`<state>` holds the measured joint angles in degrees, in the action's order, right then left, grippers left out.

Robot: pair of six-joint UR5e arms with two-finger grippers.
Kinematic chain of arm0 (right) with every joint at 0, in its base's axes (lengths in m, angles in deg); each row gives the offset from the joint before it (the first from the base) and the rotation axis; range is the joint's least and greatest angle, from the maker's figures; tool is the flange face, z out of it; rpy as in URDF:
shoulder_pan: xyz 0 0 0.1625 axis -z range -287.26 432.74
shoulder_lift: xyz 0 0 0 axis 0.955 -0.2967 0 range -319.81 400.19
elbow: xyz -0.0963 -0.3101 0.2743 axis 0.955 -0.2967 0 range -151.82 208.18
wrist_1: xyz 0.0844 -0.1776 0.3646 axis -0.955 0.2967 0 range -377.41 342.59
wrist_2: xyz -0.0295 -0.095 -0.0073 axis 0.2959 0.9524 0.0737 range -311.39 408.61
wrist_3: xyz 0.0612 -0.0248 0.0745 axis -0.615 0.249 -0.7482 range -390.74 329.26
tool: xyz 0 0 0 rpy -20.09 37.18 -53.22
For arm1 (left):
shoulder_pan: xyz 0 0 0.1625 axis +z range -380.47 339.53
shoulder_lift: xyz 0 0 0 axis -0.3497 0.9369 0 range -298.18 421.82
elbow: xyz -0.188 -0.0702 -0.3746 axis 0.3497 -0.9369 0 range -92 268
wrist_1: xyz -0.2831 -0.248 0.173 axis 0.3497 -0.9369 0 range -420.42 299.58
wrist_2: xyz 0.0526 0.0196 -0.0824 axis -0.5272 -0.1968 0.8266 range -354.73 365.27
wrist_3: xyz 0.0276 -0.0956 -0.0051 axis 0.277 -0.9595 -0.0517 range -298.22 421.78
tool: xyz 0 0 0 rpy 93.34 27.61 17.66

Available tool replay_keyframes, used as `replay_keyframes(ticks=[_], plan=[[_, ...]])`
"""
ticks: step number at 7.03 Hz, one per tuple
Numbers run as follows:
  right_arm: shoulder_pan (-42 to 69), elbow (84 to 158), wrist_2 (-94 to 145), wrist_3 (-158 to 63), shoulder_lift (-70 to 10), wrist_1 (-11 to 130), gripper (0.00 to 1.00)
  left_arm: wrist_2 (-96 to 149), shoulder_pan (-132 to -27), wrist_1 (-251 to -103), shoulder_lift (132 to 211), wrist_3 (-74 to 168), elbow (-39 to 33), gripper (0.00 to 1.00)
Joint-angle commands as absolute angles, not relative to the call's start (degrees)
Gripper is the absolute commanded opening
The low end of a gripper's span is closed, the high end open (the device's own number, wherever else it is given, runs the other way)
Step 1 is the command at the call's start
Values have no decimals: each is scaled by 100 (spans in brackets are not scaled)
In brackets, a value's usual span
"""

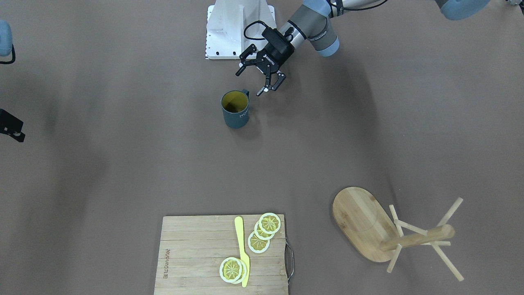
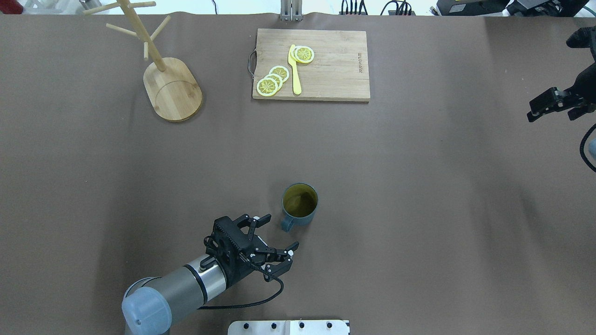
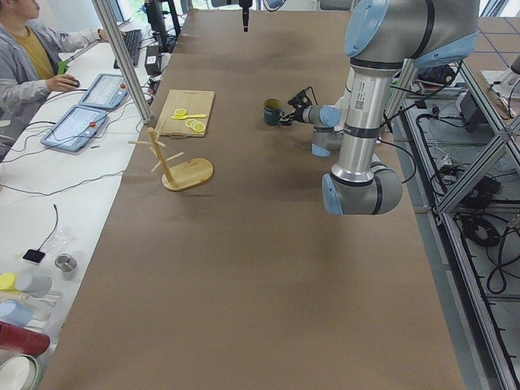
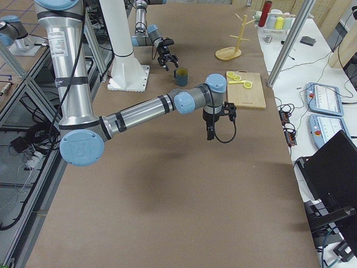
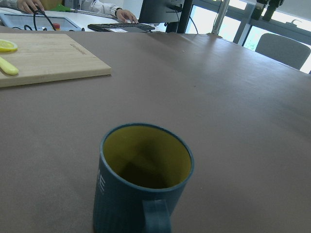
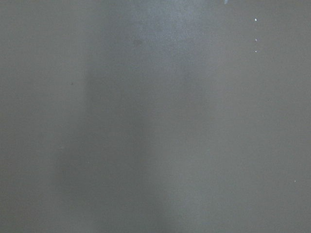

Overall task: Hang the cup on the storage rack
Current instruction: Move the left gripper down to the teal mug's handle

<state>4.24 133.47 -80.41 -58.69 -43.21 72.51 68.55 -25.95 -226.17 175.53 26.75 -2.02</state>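
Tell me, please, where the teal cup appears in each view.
Front-facing: cup upper centre.
Overhead: cup lower centre.
Exterior left: cup upper centre.
Exterior right: cup upper centre.
Left wrist: cup bottom centre.
Right wrist: not in it.
Landmark: cutting board, in all but the right wrist.

The left arm [image 2: 186,286] reaches in low from seven o'clock in the overhead view, its wrist [image 2: 212,274] laid nearly level. The left gripper [image 2: 281,231] is aimed toward two o'clock, jaws spread wide and holding nothing. The right arm [image 4: 139,113] stretches far out — its right gripper [image 4: 210,132] hangs straight down in mid-air at the overhead view's three o'clock edge. Its fingers are parted wide.
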Motion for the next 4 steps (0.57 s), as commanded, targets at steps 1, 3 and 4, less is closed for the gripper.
replay_keyframes(ticks=[1, 3, 4], plan=[[428, 13347, -8067, -5869, -4313, 7242, 100, 6855, -2679, -22627, 17573, 2733, -200, 93], [428, 13338, -8032, -5878, -4305, 7250, 100, 6846, -2741, -22601, 17582, 2733, -165, 92], [428, 13338, -8032, -5878, -4304, 7259, 100, 6846, -2741, -22584, 17591, 2733, -156, 91]])
